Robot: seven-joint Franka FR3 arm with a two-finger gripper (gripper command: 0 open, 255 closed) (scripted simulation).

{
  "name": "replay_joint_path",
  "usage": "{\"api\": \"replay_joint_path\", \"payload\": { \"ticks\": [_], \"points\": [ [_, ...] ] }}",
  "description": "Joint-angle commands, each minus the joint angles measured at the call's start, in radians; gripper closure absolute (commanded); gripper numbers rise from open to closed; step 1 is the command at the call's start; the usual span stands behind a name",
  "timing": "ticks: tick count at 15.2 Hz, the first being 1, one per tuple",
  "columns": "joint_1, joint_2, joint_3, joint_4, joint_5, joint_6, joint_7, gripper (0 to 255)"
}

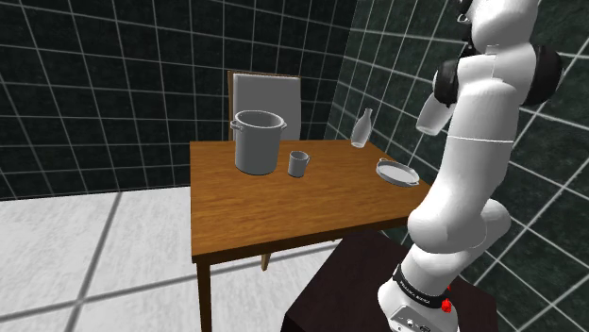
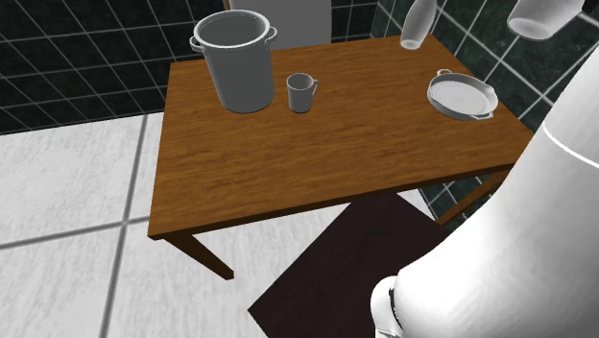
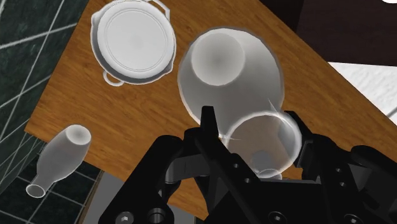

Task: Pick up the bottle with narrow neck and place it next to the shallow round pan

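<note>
We see the table (image 1: 245,212) carrying a big pot (image 1: 258,141), the shallow pan (image 1: 397,173) at its edge, the bottle (image 1: 361,129) upright on the corner near that pan, and a mug (image 1: 298,163). The gripper (image 3: 254,127) hangs above, fingers (image 3: 207,121) around a pale, wide-mouthed vessel.

Brown wood-grain table (image 1: 264,212) — grey pot (image 1: 257,143), whitish bottle (image 1: 361,130), dark pale-gridded wall (image 1: 94,85).

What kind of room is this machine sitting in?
Probably a kitchen or dining corner: dark tiled walls, a brown wooden table carrying a large grey two-handled stockpot and a shallow round grey pan, and a pale-backed chair behind it.
</note>
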Motion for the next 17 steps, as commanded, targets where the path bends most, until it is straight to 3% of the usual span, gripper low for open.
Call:
{"api": "replay_joint_path", "payload": {
  "ticks": [1,4,7,12,17],
  "points": [
    [-0.222,0.143,0.035,0.213,0.151,-0.092,-0.055,255],
    [-0.078,0.057,0.009,0.015,0.048,0.021,-0.053,255],
    [0.017,-0.003,-0.012,-0.118,-0.015,0.104,-0.040,255],
    [0.125,-0.084,-0.026,-0.286,-0.096,0.217,-0.011,255],
    [0.196,-0.152,-0.029,-0.420,-0.159,0.312,0.020,255]
  ]
}}
